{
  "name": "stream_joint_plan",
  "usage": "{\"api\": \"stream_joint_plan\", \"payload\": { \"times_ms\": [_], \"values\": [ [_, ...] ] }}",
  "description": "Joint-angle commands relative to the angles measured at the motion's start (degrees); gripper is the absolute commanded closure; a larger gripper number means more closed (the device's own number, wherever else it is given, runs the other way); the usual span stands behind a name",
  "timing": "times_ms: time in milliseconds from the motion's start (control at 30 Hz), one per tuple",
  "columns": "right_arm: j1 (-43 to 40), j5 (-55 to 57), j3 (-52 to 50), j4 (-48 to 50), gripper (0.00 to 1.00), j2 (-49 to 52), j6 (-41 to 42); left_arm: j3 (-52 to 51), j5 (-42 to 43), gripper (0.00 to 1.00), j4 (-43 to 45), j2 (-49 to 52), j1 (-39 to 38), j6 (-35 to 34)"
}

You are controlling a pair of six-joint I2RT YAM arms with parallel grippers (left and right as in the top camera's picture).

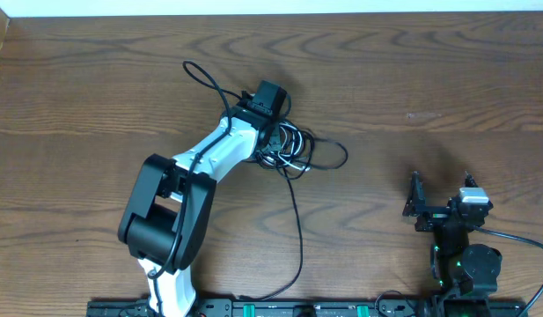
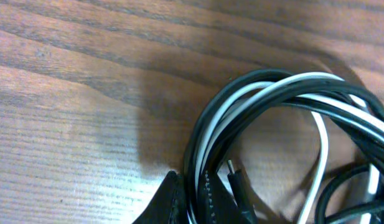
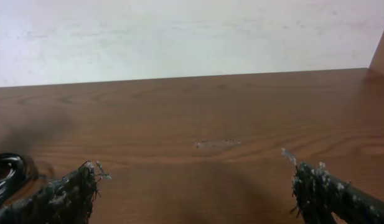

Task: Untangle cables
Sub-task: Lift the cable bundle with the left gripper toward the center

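The cables [image 1: 299, 151] lie in a tangled bunch of black and white loops at the table's middle, and one long black strand [image 1: 299, 229] trails toward the front edge. My left gripper [image 1: 273, 141] is down on the bunch's left side. In the left wrist view it [image 2: 190, 186] is shut, pinching black and white strands of the cables [image 2: 285, 87] between its pads [image 2: 168, 199]. A small black plug [image 2: 236, 180] lies just right of the pinch. My right gripper [image 1: 440, 195] stands open over bare wood at the right, with nothing between its fingers [image 3: 73, 193].
A black wire [image 1: 201, 77] loops off the left arm's wrist toward the back. The right wrist view catches the edge of the cable bunch [image 3: 5, 169] at its far left. The table's back edge [image 3: 192, 78] meets a white wall.
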Motion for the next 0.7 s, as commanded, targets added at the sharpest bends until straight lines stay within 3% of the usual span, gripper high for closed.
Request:
{"api": "stream_joint_plan", "payload": {
  "times_ms": [0,167,467,600,667],
  "values": [
    [0.26,0.28,-0.07,-0.22,0.01,-0.20,0.52,0.35,1.25,0.93,-0.37,-7.74,0.09,6.19],
    [0.26,0.28,-0.07,-0.22,0.01,-0.20,0.52,0.35,1.22,0.92,-0.35,-19.21,0.09,11.50],
    [0.26,0.28,-0.07,-0.22,0.01,-0.20,0.52,0.35,1.36,0.93,-0.42,-28.15,0.09,12.70],
    [0.26,0.28,-0.04,-0.22,0.01,-0.20,0.52,0.35,6.01,0.93,-0.37,-29.22,0.09,13.03],
    [0.26,0.28,-0.04,-0.22,0.01,-0.17,0.52,0.35,12.57,0.93,0.00,-29.29,0.09,15.74]
  ]
}}
